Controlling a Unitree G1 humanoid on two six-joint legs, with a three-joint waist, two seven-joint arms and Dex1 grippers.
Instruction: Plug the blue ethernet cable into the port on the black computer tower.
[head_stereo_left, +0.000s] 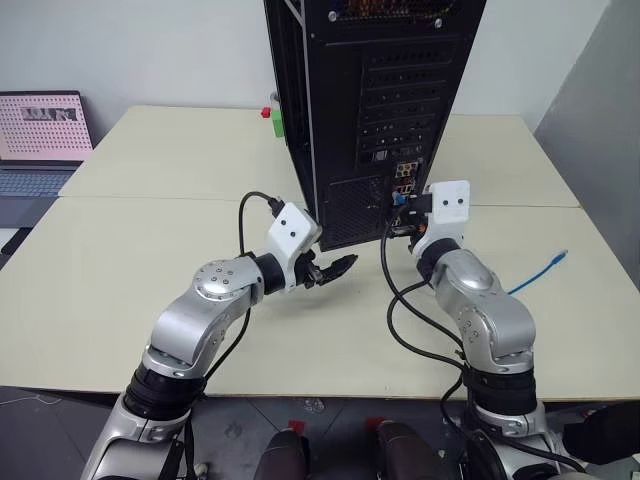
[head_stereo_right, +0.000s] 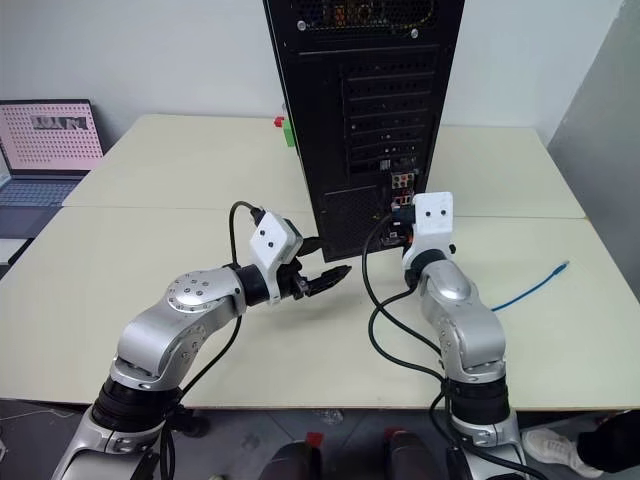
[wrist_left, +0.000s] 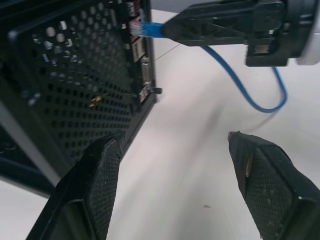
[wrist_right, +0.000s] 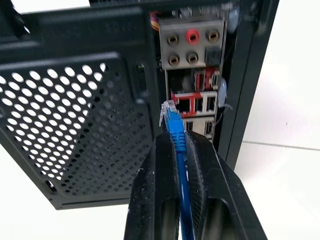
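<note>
Looking down over my two arms, I see the pale cream tabletop (head_stereo_left: 150, 300) spreading across the view, made of slabs butted together with thin seams between them. Standing upright at its middle is the tall black metal computer tower (head_stereo_left: 385, 90), its rear panel turned toward me with perforated slot covers, a mesh vent low down and a small cluster of coloured connectors beside the vent. Off at the far left edge sits an open laptop with a pink screen (head_stereo_left: 42, 125), well apart from the tower, and a small red and green block (head_stereo_left: 273, 118) peeks out by the tower's left side. My right gripper (wrist_right: 177, 150) is held level just in front of the connector cluster, its two black fingers pinched narrow around the thin bright-blue ethernet cable (wrist_right: 176, 131) a little behind the plug. The cable's small clear plastic plug (wrist_right: 168, 109) pokes out past the fingertips, very near the red-framed ports; I cannot tell whether it touches them. From the gripper, the blue cord loops back under my right arm and trails across the table to the right, where its free end (head_stereo_left: 560, 258) lies flat. My left gripper (head_stereo_left: 330, 268) hovers near the mesh vent, jaws wide apart and holding nothing.
</note>
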